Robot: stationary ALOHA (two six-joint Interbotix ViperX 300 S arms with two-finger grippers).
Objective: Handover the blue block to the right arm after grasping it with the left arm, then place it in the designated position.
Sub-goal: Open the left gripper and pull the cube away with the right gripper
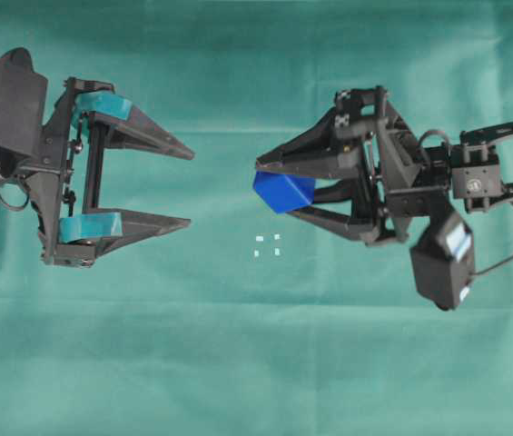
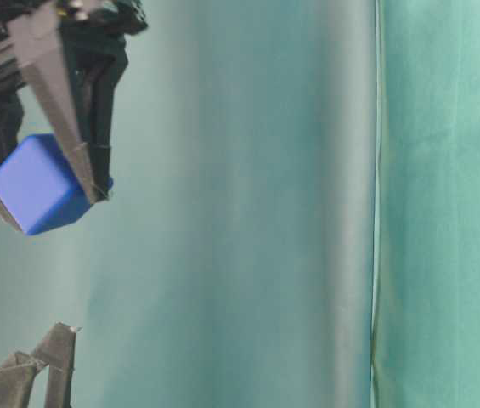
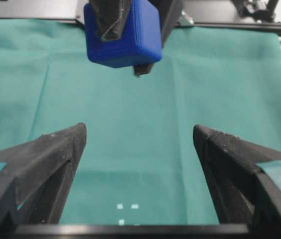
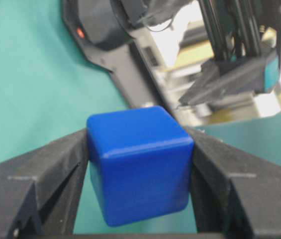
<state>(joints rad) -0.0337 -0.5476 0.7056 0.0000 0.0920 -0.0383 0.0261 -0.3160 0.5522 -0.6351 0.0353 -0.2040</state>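
Handover is done as things lie: the blue block (image 1: 283, 192) sits clamped between the two plain black fingers of the right gripper (image 1: 270, 189), tilted so that one corner points down. In the right wrist view the block (image 4: 139, 169) fills the gap between the fingers, each finger pressed flat against one of its side faces, and only the fingertip ends hold it. In the table-level view the block (image 2: 40, 184) hangs off the cloth with nothing under it.

Opposite, the left gripper (image 1: 188, 187) has its jaws spread as wide as they go, nothing between them. Its teal pads (image 1: 102, 104) show near the base of each finger. The tips of the two grippers face each other across a clear gap and are well apart, with no contact between them. Seen from the left wrist camera, the block (image 3: 124, 32) lies ahead of and above the spread left fingers (image 3: 48, 164), still outside their reach.

Green cloth (image 1: 256, 363) covers the desk. The designated position (image 1: 267, 245), four tiny white marks in a small square, lies on the cloth just below and slightly to the left of the block in the overhead view, between the two grippers and nearer the right one. Nothing rests on the marks.
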